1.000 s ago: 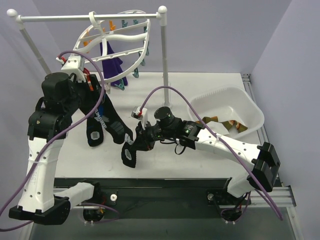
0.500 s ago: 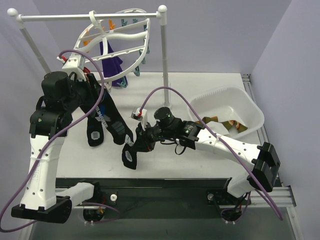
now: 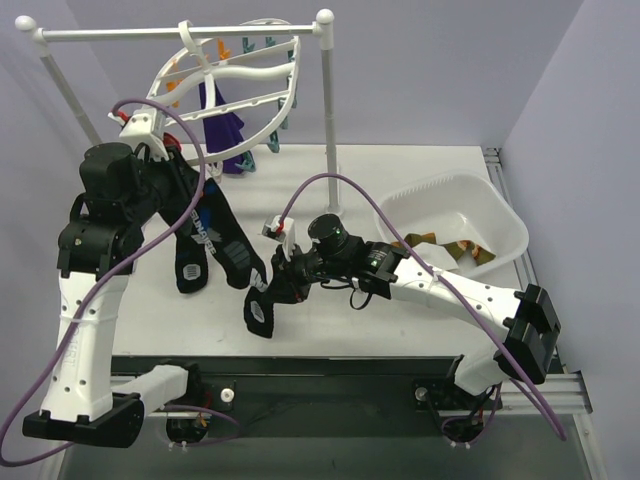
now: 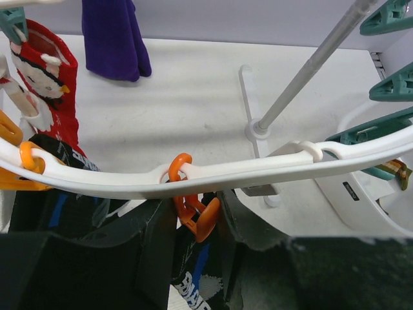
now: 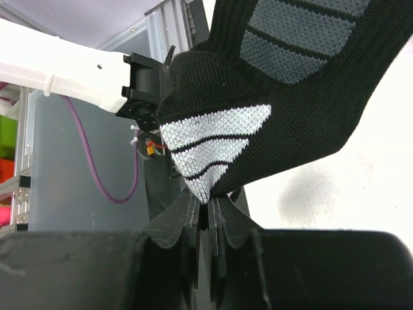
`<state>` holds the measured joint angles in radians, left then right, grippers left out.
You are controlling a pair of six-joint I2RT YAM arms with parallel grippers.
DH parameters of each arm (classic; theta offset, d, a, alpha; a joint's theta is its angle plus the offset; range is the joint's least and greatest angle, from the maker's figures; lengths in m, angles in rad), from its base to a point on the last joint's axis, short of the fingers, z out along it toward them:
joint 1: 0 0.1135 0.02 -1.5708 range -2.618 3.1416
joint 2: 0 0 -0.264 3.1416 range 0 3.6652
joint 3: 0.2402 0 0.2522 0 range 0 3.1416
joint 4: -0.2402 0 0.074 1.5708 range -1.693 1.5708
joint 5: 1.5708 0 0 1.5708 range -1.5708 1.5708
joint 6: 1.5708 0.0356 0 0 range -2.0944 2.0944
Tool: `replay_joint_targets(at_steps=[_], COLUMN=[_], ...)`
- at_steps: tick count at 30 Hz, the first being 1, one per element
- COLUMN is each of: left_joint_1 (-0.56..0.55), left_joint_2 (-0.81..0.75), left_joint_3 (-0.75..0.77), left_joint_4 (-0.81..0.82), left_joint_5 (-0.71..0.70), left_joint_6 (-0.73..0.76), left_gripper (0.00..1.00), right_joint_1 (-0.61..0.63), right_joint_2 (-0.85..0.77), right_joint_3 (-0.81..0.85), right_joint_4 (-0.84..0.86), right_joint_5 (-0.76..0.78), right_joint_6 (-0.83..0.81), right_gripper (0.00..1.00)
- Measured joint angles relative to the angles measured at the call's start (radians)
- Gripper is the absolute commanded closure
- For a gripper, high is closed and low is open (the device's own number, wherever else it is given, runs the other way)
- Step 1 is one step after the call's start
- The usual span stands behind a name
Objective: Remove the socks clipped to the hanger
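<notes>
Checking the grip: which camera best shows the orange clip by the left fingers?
Left wrist: the orange clip hangs centred from the hanger rim. Top external hides it behind the left arm; right wrist misses it.

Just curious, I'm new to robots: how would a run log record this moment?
left fingers: either side of orange clip on hanger | right fingers: shut on black sock

hanger (image 3: 238, 73) on rail (image 3: 120, 35), basin (image 3: 455, 183) at right
</notes>
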<state>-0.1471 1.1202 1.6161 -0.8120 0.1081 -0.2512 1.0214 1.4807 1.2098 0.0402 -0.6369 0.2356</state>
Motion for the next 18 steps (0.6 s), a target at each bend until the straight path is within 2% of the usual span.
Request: replay_joint_targets(at_steps=[7,18], left_joint_1=[0.0,0.0], left_joint_2=[-0.02,-0.051], left_joint_3=[0.001,0.008], left_joint_4=[-0.002,-0.024], left_joint_5=[-0.077,-0.197], left_joint_6=[0.0,-0.017], left_gripper=[1.0,1.0], right_joint_1=[0.001,0.025], right_joint_2=[0.0,0.0], right_joint_3=[0.0,0.033], right_joint_4=[-0.037,-0.18], right_joint_5=[0.08,0.42], right_joint_6=[0.019,0.11], right_gripper=[1.0,1.0])
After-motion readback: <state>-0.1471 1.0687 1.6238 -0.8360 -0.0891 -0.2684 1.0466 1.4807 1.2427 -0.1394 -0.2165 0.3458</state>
